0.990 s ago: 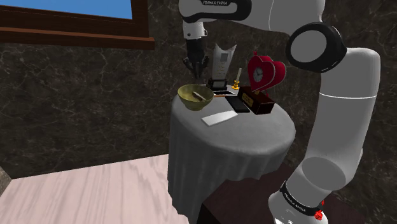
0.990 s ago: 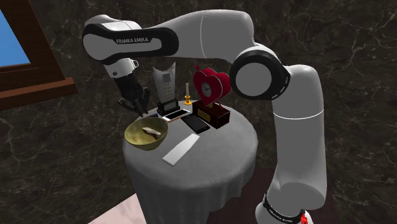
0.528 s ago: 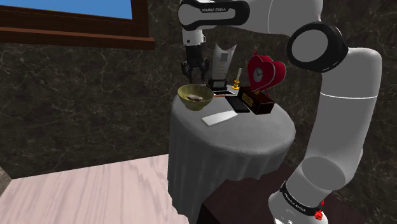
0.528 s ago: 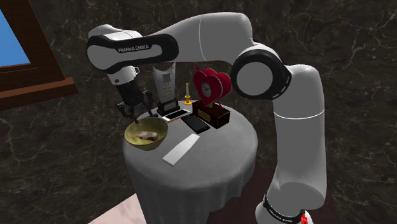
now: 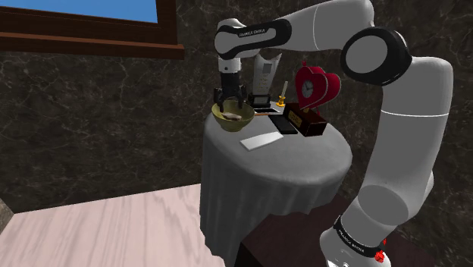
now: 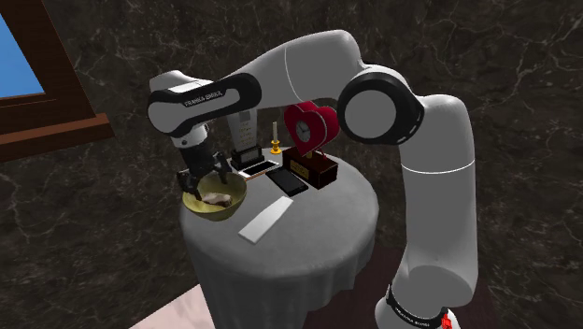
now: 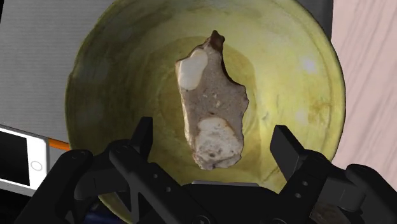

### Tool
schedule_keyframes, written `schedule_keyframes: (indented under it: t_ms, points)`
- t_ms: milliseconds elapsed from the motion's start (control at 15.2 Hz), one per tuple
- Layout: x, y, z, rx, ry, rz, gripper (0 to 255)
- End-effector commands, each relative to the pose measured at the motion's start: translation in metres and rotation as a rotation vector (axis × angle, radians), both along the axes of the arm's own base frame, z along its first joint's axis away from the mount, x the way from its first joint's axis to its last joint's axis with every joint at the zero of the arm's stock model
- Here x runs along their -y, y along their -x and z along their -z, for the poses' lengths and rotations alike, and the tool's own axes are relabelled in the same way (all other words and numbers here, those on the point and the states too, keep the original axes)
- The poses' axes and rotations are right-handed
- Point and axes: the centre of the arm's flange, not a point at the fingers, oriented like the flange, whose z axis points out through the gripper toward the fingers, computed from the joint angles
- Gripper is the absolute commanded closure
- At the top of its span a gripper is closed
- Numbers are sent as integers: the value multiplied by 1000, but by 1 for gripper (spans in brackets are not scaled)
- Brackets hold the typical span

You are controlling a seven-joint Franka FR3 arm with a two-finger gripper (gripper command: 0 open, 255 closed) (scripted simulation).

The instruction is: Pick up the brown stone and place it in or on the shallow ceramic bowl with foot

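Note:
A pale brown and white stone [image 7: 210, 105] lies inside the yellow-green footed bowl [image 7: 108, 76]. My gripper [image 7: 214, 137] hangs just above it, open. The black fingers [image 7: 143, 133] stand apart on either side of the stone's near end without touching it. In the shoulder view the gripper [image 5: 230, 98] points straight down into the bowl [image 5: 223, 121], where the stone [image 5: 236, 116] rests. The second exterior view has the gripper [image 6: 204, 179] over the bowl [image 6: 207, 211] at the table's left edge, with the stone [image 6: 219, 198] in it.
The bowl stands on a small round table under a grey cloth [image 5: 288, 163]. Close by are a white card [image 5: 261, 141], a dark phone [image 5: 284, 124], a red heart clock on a dark box [image 5: 312, 95], a candlestick [image 5: 282, 95] and a white stand [image 5: 263, 76]. A white phone [image 7: 19, 165] lies beside the bowl.
The gripper has swung from behind the bowl to right over it, turned straight down and come lower. Its fingers have spread apart. The stone has stayed in the bowl.

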Motion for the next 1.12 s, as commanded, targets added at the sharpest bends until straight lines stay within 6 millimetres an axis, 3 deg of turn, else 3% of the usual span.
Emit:
schedule_keyframes:
  t_ms: [0,198,726,792,1056]
  points:
    - [-1,2,11,1,-2,-3,0]
    - [-1,6,29,1,-2,-3,0]
    - [-1,6,29,1,-2,-3,0]
    - [-1,6,29,1,-2,-3,255]
    - [-1,6,29,1,-2,-3,255]
